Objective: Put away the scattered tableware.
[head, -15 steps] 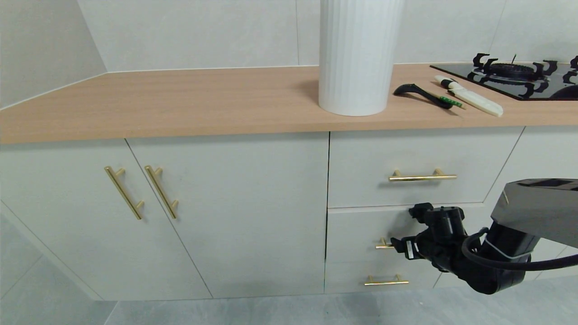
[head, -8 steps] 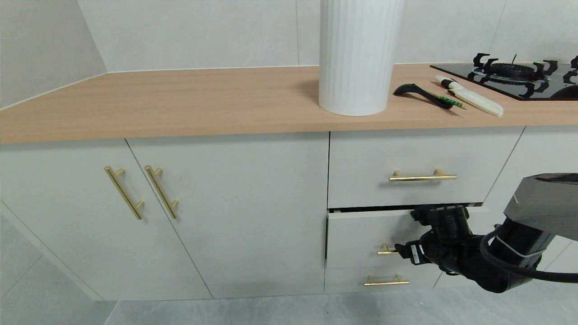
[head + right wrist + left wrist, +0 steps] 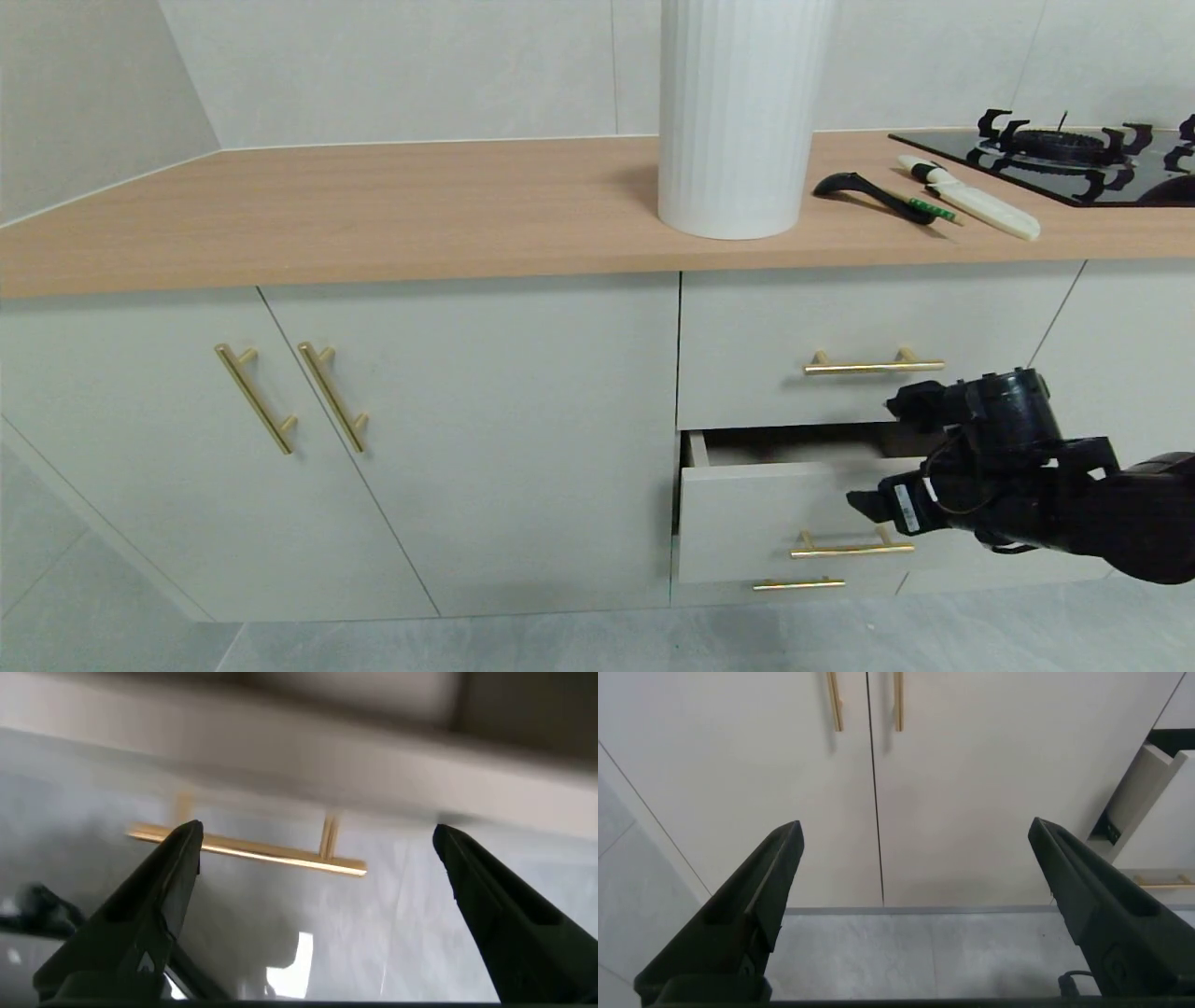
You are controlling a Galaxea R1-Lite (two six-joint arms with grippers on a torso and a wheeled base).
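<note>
On the wooden counter lie a black ladle [image 3: 866, 194], a thin green-handled utensil [image 3: 934, 211] and a white knife [image 3: 976, 207], right of a tall white ribbed cylinder [image 3: 733, 117]. Below them the middle drawer [image 3: 766, 509] stands partly pulled out, its inside dark. My right gripper [image 3: 878, 504] hangs open just in front of the drawer face, slightly above its gold handle [image 3: 851, 547] and off it; the right wrist view has that handle [image 3: 248, 849] beyond the spread fingers [image 3: 168, 887]. My left gripper [image 3: 915, 831] is open and empty, low before the double cabinet doors [image 3: 878, 784].
A black gas hob [image 3: 1064, 154] occupies the counter's far right. The top drawer [image 3: 873, 366] and the bottom drawer [image 3: 798, 585] are closed. The two cabinet doors on the left carry gold handles [image 3: 257, 399]. Grey floor lies below.
The right gripper pulled the middle drawer out by its handle, then came off the handle and moved up and right. The tableware on the counter has not moved.
</note>
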